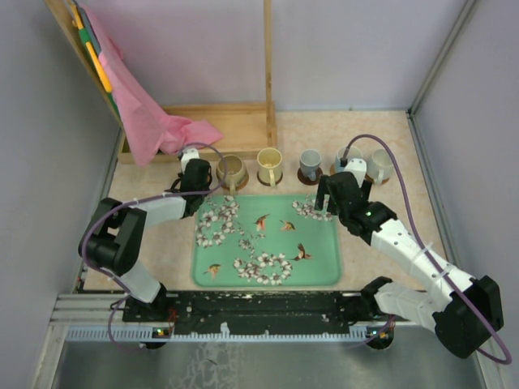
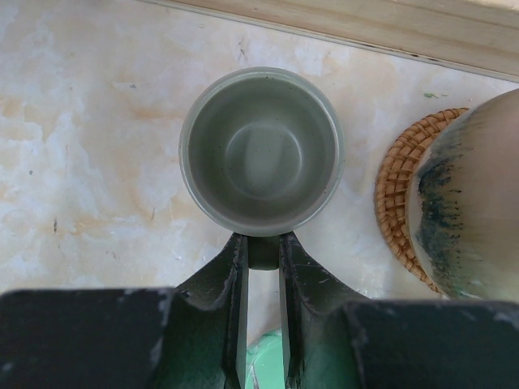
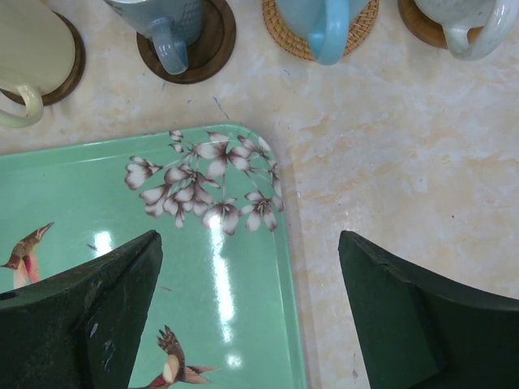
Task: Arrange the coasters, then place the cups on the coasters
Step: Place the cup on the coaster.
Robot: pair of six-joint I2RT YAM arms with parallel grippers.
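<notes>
Grey-green cup (image 2: pixel 261 154) just beyond left gripper (image 2: pixel 263 245), handle seemingly between its fingers (image 2: pixel 231 275).

Robot lab test cell; grey partition walls (image 1: pixel 349 49), aluminium mounting rail (image 1: pixel 89 306), marble-look tabletop (image 1: pixel 308 130)

6 cups (image 1: pixel 269 164), 5 coasters (image 3: pixel 215 40) showing, 1 green tray (image 1: pixel 324 235).

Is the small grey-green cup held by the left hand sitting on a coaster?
No, the small grey-green glazed cup has only bare marbled tabletop under it; the woven round coaster beside it carries a tan mug.
</notes>
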